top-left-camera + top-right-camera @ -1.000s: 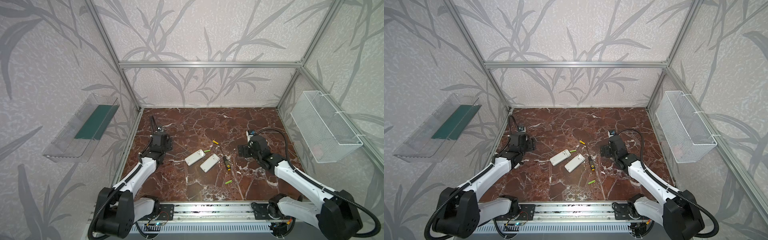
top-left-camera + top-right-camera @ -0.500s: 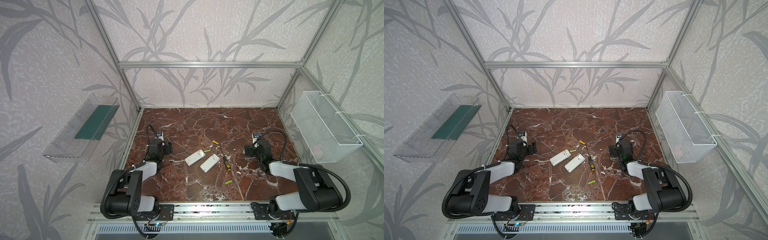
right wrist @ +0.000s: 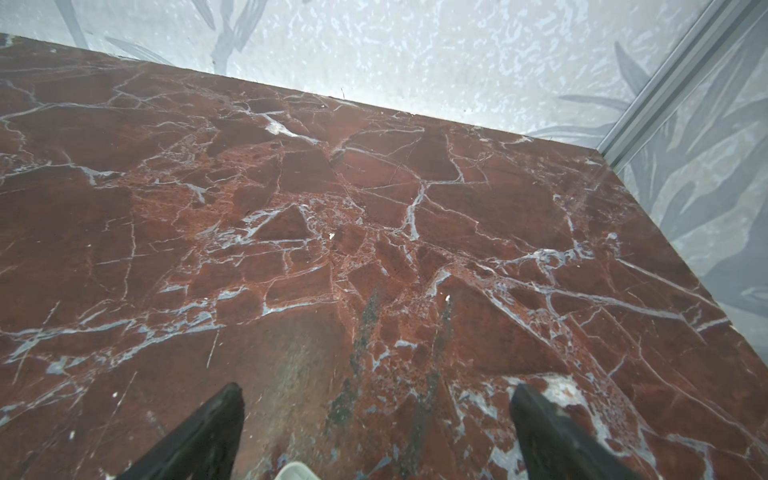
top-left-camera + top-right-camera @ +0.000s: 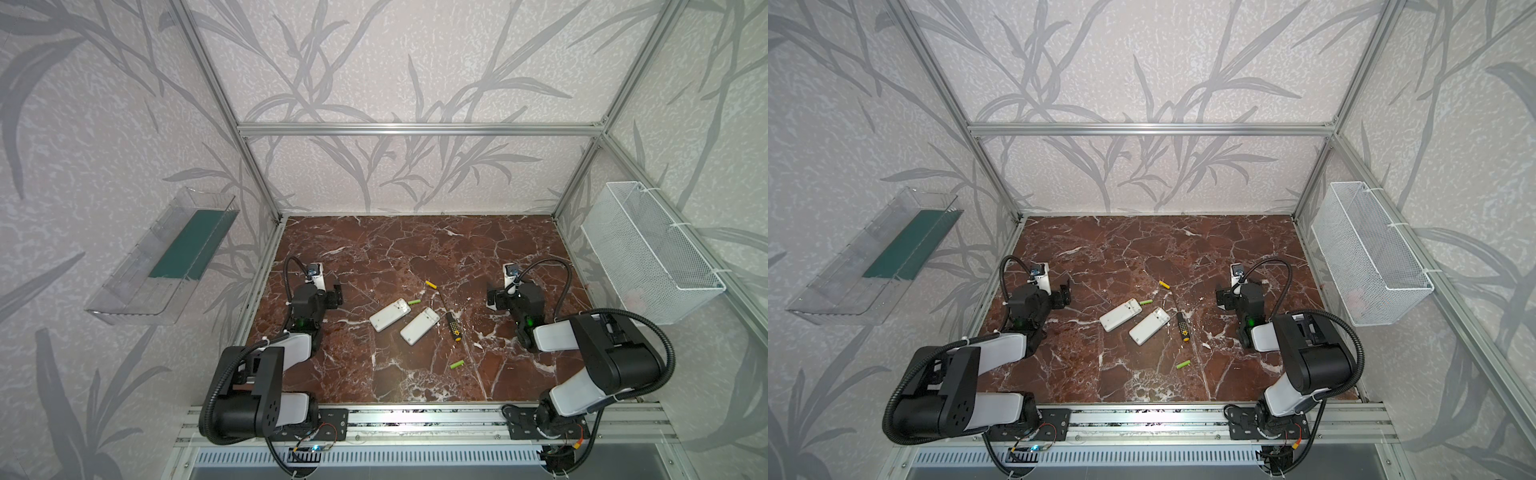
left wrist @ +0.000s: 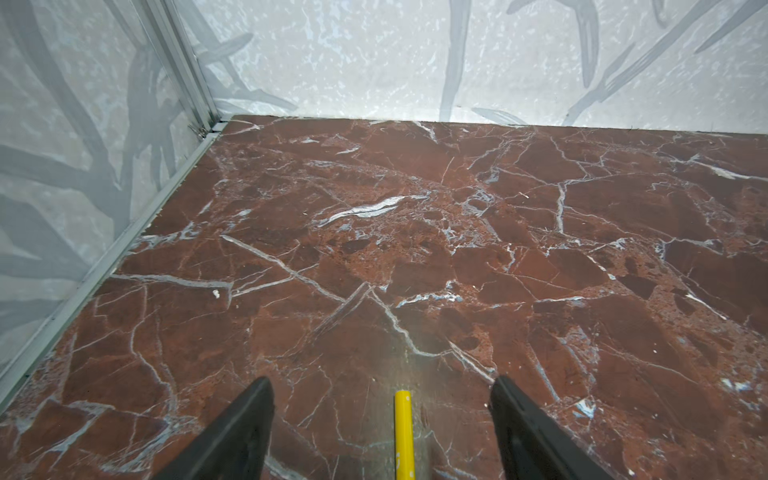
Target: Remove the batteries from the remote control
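Two white remotes (image 4: 390,314) (image 4: 419,326) lie side by side mid-table in both top views. Three batteries lie loose around them: a yellow one (image 4: 430,284) behind, a green one (image 4: 413,302) at the left remote's far end, and a green one (image 4: 457,364) nearer the front. My left gripper (image 4: 329,296) is moving above the table at the left, open. In the left wrist view a slim yellow cylinder (image 5: 404,432), a pen or pencil by its look, lies on the floor between the fingers (image 5: 249,419), touching neither. My right gripper (image 4: 494,300) is moving above the table at the right, open (image 3: 378,386) and empty.
A black-and-yellow screwdriver (image 4: 453,328) lies just right of the remotes. A small white piece (image 3: 297,471) shows under the right gripper. A clear shelf (image 4: 166,257) hangs on the left wall and a white wire basket (image 4: 648,257) on the right wall.
Both arms have folded back, their elbows dropping toward the front rail, and both grippers sit lower near the table's sides. The jaws stayed wide. Remotes and loose batteries have not moved.
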Robot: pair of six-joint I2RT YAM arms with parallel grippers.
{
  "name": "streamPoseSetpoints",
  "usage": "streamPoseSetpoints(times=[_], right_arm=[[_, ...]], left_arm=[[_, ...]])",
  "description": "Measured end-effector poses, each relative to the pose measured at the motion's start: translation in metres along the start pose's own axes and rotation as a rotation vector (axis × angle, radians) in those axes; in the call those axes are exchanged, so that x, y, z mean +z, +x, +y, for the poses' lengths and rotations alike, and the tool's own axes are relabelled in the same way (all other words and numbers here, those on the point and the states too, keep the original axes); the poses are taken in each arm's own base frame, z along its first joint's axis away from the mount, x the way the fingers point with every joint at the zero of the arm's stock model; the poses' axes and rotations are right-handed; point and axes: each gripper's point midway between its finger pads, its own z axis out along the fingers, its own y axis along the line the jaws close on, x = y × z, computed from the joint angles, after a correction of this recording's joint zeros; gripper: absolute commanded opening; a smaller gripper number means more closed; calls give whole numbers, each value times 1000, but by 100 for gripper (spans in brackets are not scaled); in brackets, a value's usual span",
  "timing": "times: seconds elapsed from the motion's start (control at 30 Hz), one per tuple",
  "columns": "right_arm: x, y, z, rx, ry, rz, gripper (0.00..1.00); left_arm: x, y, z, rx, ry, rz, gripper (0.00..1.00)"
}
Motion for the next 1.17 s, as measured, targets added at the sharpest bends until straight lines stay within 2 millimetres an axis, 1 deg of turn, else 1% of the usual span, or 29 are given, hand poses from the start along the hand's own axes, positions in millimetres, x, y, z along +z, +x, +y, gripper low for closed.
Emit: streamPoseSetpoints(times=[0.1,0.17,0.2,0.23,0.33,0.43,0.47,0.57,0.7,1.17], right_arm=[[0,-1,0,0,-1,-5,99],[0,-1,0,0,-3,-5,99],[0,-1,0,1,-2,-6,99],[0,-1,0,0,-2,-6,99],[0,-2,0,0,-2,-10,99],[0,-3,0,0,-2,-12,99],[0,-3,0,0,-2,-12,99],[0,-3,0,0,-2,-12,99],[0,-3,0,0,-2,-12,99],[0,-3,0,0,-2,-12,99]], left_arm=[[9,8,7,2,-27,-16,83],[16,20,12,3,-43,-9,84],[16,28,14,1,-52,15,84],[15,31,17,-1,-60,24,83],[16,21,18,-3,-68,-3,83],[22,13,26,-20,-111,-7,83],[24,10,29,-23,-129,-6,99],[25,2,35,-29,-158,-27,99],[24,3,39,-28,-186,-25,99],[22,1,43,-32,-211,-43,99]])
